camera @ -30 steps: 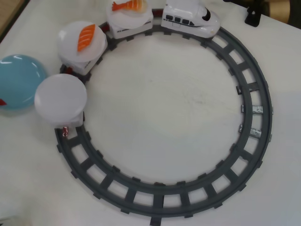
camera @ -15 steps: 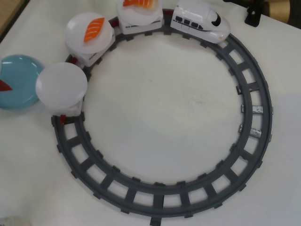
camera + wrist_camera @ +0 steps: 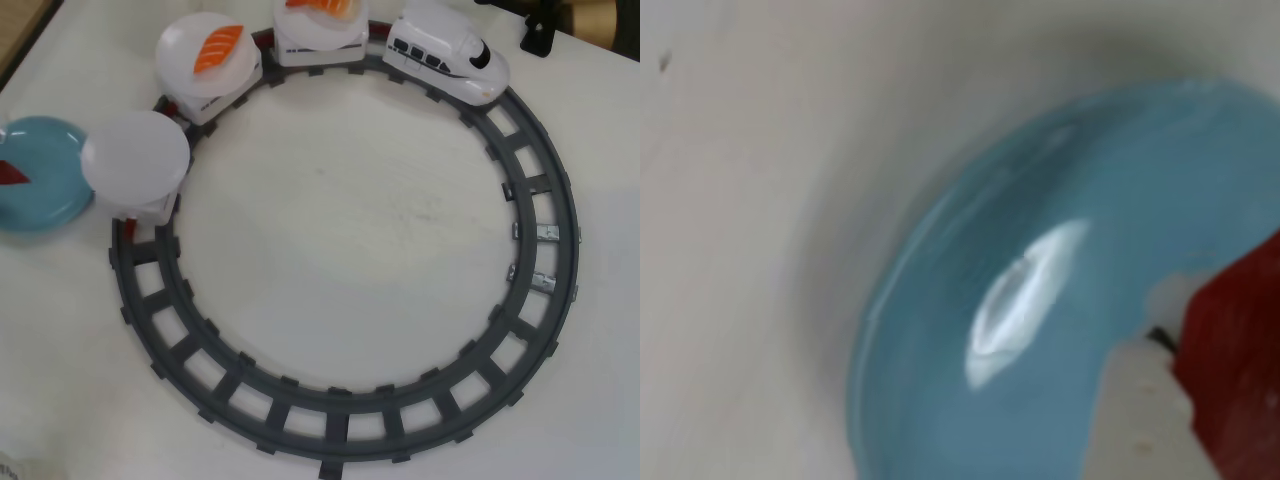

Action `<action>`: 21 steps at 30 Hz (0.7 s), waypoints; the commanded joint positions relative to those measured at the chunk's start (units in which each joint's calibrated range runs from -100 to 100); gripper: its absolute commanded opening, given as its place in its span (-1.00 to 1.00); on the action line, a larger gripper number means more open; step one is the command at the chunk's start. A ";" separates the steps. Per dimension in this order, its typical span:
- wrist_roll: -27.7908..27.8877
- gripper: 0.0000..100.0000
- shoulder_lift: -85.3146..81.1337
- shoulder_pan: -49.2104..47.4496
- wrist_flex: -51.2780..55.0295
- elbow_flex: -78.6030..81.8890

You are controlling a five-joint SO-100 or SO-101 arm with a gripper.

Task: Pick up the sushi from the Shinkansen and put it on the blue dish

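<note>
**One red piece over the blue dish, three plates on the train**

Two views are what I have from my station. In the wrist view, nearest to the camera, the sushi (image 3: 1235,370) is a dark-red shape at the right edge, with a pale blurred part just beside it on the left. I think this pale part belongs to the gripper, but the picture is too soft to be sure, and I cannot tell how the jaws stand. Under them the blue dish (image 3: 970,420) fills most of the picture, glossy, with a bright reflection near its middle. The white table (image 3: 730,250) shows on the left.

In the overhead view the blue dish (image 3: 45,190) lies at the left edge, outside the grey circular track (image 3: 340,405). A small part of the sushi (image 3: 12,172) shows over it, cut by the picture border. I cannot tell whether it touches the dish.

The last car carries an empty white plate (image 3: 135,152), whose rim overlaps the dish in this view. The next car carries the salmon piece (image 3: 218,50), orange with white stripes, on its plate. The third carries the shrimp (image 3: 322,6), partly cut by the top border. Farthest, the Shinkansen (image 3: 447,55) stands on the track at the upper right, its nose pointing right.
</note>
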 commanded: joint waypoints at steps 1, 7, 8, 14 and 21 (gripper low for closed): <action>-0.27 -0.91 0.21 1.30 -0.82 -4.68; -0.32 -0.91 3.37 2.27 -0.56 -8.11; -0.32 -0.91 3.78 2.27 -0.39 -8.65; -0.32 -0.91 4.61 2.36 -0.31 -9.55; -0.37 -0.91 4.69 2.71 -0.65 -9.55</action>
